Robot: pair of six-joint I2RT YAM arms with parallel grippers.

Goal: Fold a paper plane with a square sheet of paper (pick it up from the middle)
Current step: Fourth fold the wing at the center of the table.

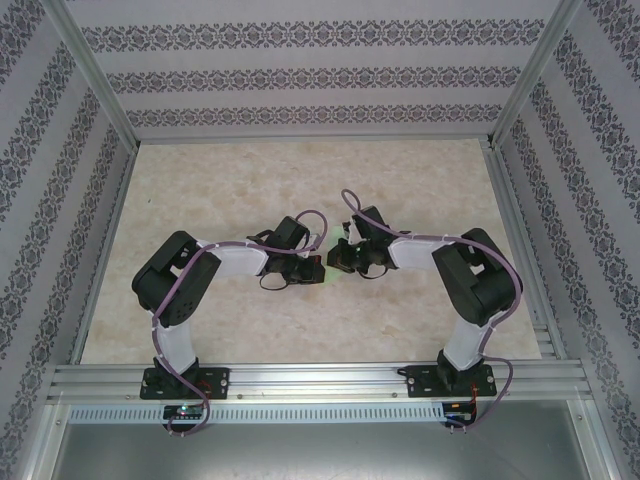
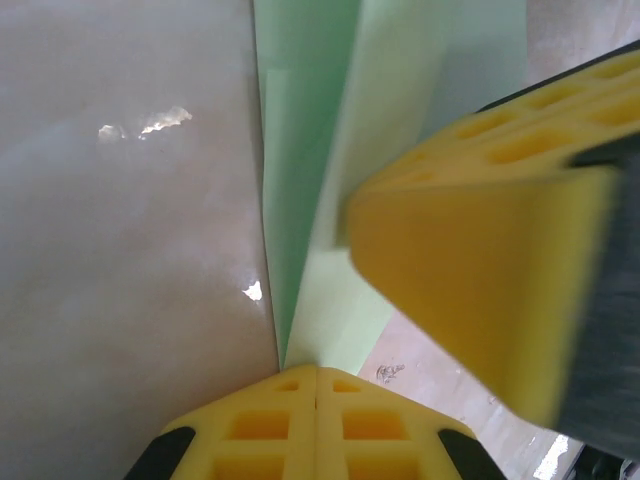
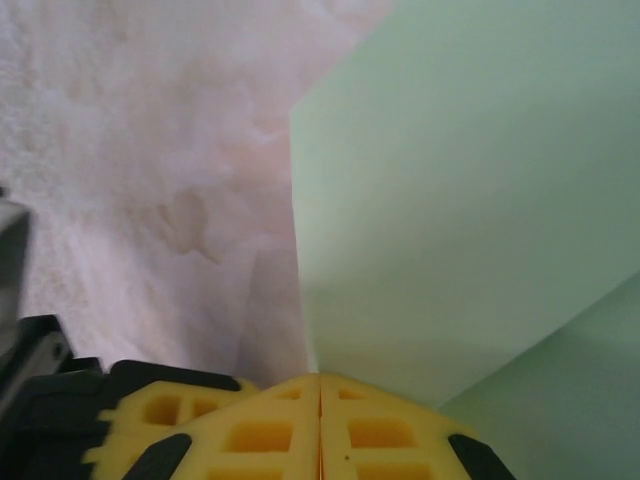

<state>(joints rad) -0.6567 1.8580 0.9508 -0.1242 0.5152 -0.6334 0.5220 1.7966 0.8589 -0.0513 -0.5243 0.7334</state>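
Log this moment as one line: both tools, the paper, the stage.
left tool: shut on square sheet of paper | right tool: shut on same sheet | sheet: folded over, between both tools, mid table | stage: folding, plane not yet formed

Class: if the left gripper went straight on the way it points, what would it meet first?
The left gripper is shut on the square sheet of paper, which runs straight ahead; beyond it, the right gripper probably comes next, depth unclear.

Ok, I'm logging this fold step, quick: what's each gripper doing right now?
Left gripper: shut on the paper.
Right gripper: shut on the paper.
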